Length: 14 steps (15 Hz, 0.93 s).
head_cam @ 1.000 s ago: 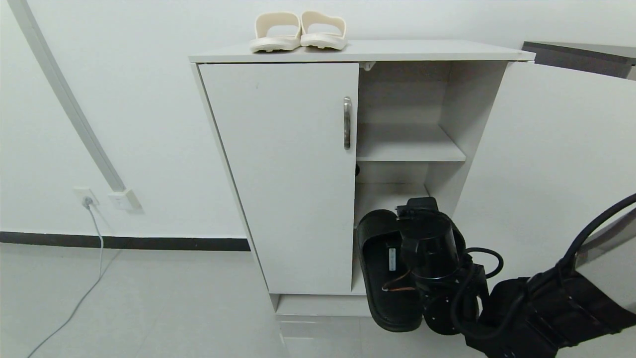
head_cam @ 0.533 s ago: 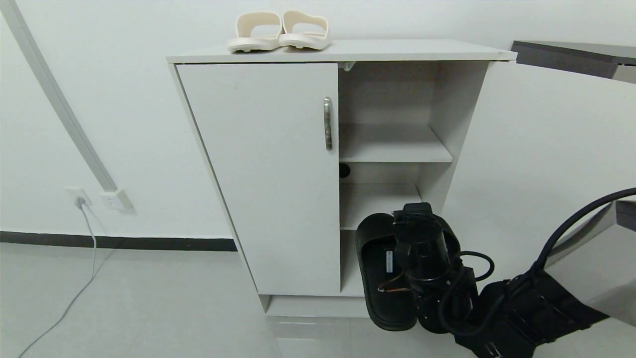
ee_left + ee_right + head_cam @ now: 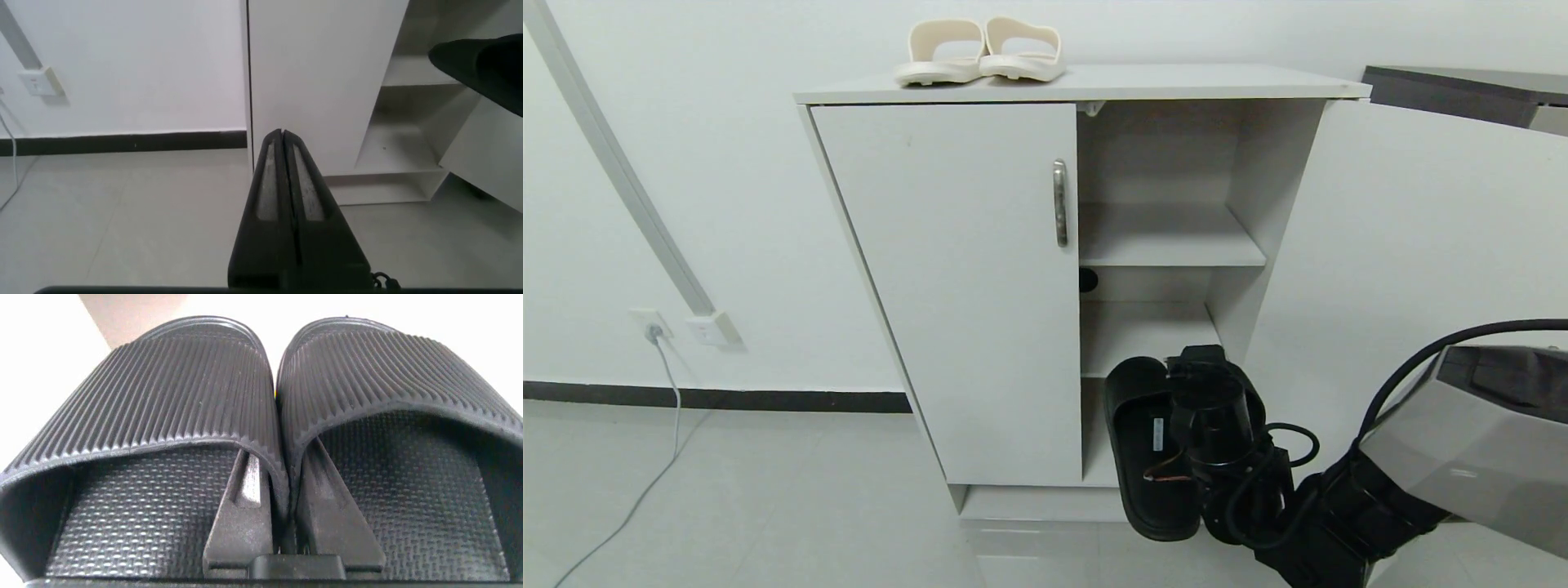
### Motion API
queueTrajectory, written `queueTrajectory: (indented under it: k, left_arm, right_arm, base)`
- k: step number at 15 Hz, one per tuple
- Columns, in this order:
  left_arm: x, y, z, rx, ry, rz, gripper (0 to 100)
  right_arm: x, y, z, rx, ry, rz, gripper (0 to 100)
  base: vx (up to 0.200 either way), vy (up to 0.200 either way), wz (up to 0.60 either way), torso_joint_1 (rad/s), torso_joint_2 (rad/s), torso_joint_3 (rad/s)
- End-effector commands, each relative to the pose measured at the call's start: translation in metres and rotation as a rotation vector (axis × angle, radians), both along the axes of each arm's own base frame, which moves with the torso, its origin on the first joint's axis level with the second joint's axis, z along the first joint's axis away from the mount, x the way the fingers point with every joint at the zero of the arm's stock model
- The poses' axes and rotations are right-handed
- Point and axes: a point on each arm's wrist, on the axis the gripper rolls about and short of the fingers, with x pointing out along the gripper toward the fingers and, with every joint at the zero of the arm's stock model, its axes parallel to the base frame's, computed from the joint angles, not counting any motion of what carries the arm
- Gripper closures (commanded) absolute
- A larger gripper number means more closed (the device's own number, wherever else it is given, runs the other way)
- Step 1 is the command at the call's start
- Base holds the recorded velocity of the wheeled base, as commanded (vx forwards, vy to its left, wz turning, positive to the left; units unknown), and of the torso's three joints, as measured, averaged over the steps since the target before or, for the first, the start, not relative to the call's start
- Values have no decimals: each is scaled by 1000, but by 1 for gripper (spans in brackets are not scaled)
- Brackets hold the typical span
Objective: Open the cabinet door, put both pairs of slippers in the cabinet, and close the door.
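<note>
A white cabinet (image 3: 947,286) stands against the wall with its right door (image 3: 1413,245) swung open and its left door shut. A cream pair of slippers (image 3: 980,51) rests on the cabinet top. My right gripper (image 3: 282,514) is shut on the black pair of slippers (image 3: 270,400), one finger inside each strap, pinching the inner edges together. In the head view the black slippers (image 3: 1147,449) hang in front of the cabinet's lowest compartment, near the floor. My left gripper (image 3: 282,175) is shut and holds nothing, low over the floor before the cabinet (image 3: 327,73).
Two shelves (image 3: 1168,237) show inside the open right half. A grey cable (image 3: 645,490) runs from a wall socket (image 3: 654,327) across the floor at the left. A grey surface (image 3: 1462,86) stands behind the open door. Bare floor lies left of the cabinet.
The head camera swung, shifting the cabinet leftward in the picture. My right gripper with the black slippers has dropped slightly lower before the bottom compartment.
</note>
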Motion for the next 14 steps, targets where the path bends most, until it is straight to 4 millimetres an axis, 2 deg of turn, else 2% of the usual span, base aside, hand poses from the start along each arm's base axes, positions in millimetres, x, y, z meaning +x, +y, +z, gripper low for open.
queueTrajectory:
  k: [1, 6, 14]
  left_arm:
    - [0, 0, 0, 2, 2, 0, 100]
    - [0, 0, 0, 0, 2, -2, 100]
    - [0, 0, 0, 0, 2, 0, 100]
  right_arm:
    - [2, 0, -3, -7, 6, -5, 100]
    - [2, 0, -5, -7, 10, 3, 100]
    - [8, 2, -6, 0, 9, 15, 100]
  base:
    - [0, 0, 0, 0, 0, 0]
    - [0, 0, 0, 0, 0, -17]
    - [0, 0, 0, 2, 2, -180]
